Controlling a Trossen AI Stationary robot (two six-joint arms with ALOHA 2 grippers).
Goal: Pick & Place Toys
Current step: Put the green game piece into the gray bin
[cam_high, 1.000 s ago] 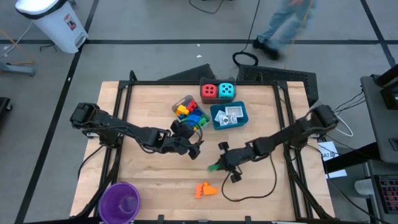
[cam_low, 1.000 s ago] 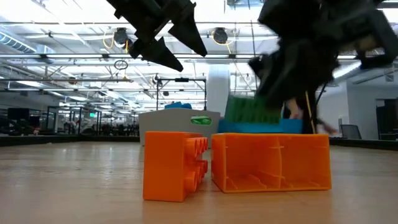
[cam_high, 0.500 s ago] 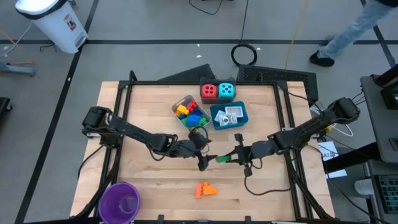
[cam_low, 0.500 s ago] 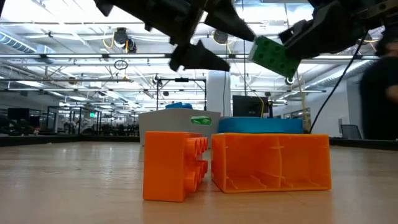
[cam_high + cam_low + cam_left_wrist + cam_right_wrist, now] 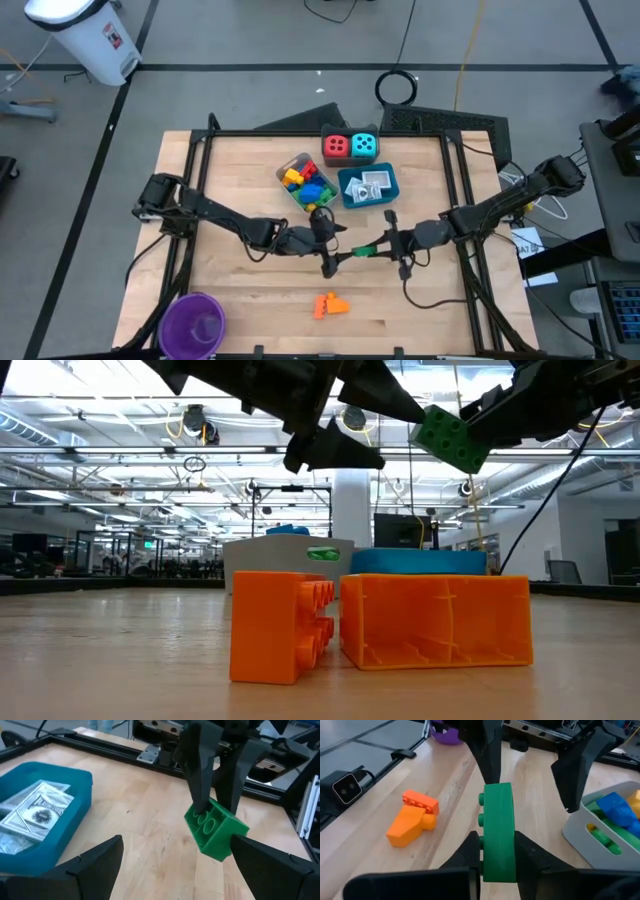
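Note:
My right gripper (image 5: 497, 862) is shut on a green brick (image 5: 497, 827), held in the air over the table's middle (image 5: 362, 250). My left gripper (image 5: 176, 845) is open and faces that brick (image 5: 215, 827) from the left. Its fingertips stand on either side of the brick's free end, and no touch shows. In the low view the brick (image 5: 450, 438) hangs tilted between the two grippers. Two orange bricks (image 5: 330, 304) lie on the table near the front edge. My right gripper pinches the green brick between its two fingers at the end nearest the wrist. One finger lies on the studded face (image 5: 481, 844) and the other on the opposite face. The fingers come nearly level from the table's right, along the brick. The brick sticks out past them, lifted clear and tilted.
A grey tray (image 5: 305, 182) of coloured bricks and a blue tray (image 5: 367, 186) of white packets stand behind the grippers. The red die (image 5: 336, 146) and the cyan die (image 5: 365, 146) sit beyond them. A purple cup (image 5: 192, 325) stands at the front left corner.
My right gripper has lifted the green brick clear of the table and drawn back a little toward the right edge. My left gripper has moved right and toward the near edge, sunk a little and tipped closer to level, and its open fingers now face the brick.

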